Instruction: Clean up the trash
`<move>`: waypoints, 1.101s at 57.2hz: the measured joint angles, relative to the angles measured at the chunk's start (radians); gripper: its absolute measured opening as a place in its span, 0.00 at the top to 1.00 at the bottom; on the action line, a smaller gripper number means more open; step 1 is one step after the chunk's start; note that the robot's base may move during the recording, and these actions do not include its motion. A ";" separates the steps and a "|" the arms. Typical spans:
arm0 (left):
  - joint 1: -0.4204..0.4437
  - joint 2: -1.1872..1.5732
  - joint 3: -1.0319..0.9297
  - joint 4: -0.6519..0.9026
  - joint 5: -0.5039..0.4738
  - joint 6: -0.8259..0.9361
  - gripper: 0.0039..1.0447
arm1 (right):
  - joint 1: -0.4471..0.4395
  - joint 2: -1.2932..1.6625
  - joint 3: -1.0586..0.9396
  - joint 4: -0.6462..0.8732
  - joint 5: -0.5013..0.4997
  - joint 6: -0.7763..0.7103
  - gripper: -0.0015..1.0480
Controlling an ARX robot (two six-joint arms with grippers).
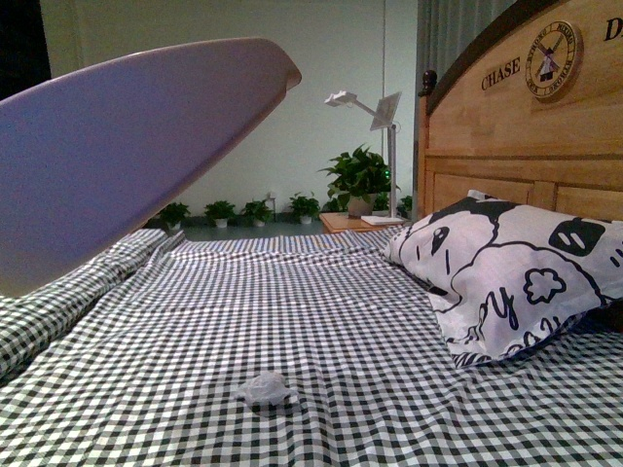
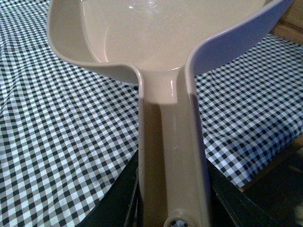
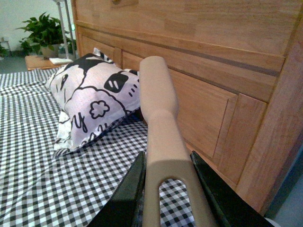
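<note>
A small crumpled white scrap of trash (image 1: 265, 388) lies on the black-and-white checked bedsheet (image 1: 292, 311) near the front. My left gripper (image 2: 173, 208) is shut on the handle of a beige dustpan (image 2: 161, 42), held above the sheet; the pan's underside fills the upper left of the front view (image 1: 127, 146). My right gripper (image 3: 165, 194) is shut on the beige handle of the brush (image 3: 158, 104), which points toward the wooden headboard (image 3: 213, 56). The bristles are out of view. Neither gripper itself shows in the front view.
A black-and-white patterned pillow (image 1: 506, 272) lies against the headboard (image 1: 526, 136) on the right; it also shows in the right wrist view (image 3: 94, 99). A bedside table (image 1: 355, 222) with a plant (image 1: 358, 177) and a white lamp (image 1: 375, 112) stands beyond the bed.
</note>
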 joint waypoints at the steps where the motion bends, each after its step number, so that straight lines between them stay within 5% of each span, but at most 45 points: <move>1: 0.003 0.006 0.005 0.000 0.000 0.005 0.73 | 0.000 0.000 0.000 0.000 0.000 0.000 0.78; 25: 0.132 0.192 0.152 0.050 0.120 0.310 0.73 | 0.000 0.000 0.000 0.000 0.000 0.000 0.78; 40: 0.211 0.291 0.210 -0.154 0.180 0.607 0.73 | 0.000 0.000 0.000 0.000 0.000 0.000 0.78; 50: 0.256 0.364 0.203 -0.189 0.138 0.766 0.73 | 0.000 0.000 0.000 0.000 0.000 0.000 0.78; 63: 0.263 0.512 0.183 -0.013 0.040 0.866 0.73 | 0.000 0.000 0.000 0.000 0.000 0.000 0.78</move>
